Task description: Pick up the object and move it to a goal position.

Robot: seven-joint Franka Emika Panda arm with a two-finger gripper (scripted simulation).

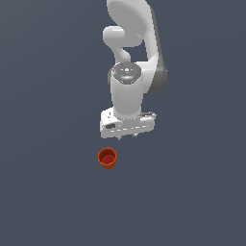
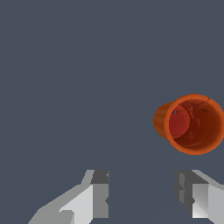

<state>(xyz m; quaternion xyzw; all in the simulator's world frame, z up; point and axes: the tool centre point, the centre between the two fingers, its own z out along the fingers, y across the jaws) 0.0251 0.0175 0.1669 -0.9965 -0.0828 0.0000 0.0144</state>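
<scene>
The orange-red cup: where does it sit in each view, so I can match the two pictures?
Exterior view: the orange-red cup stands on the grey floor, just below the claw and toward the exterior view's left.
Wrist view: the cup fills the middle of the right side, opening toward the camera.
Shared landmark: the claw's fingers.

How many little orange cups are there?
1. The single orange cup sits on the dark floor, just ahead of the end effector and apart from it, toward the exterior view's left. The wrist view shows it too. No others show.
</scene>
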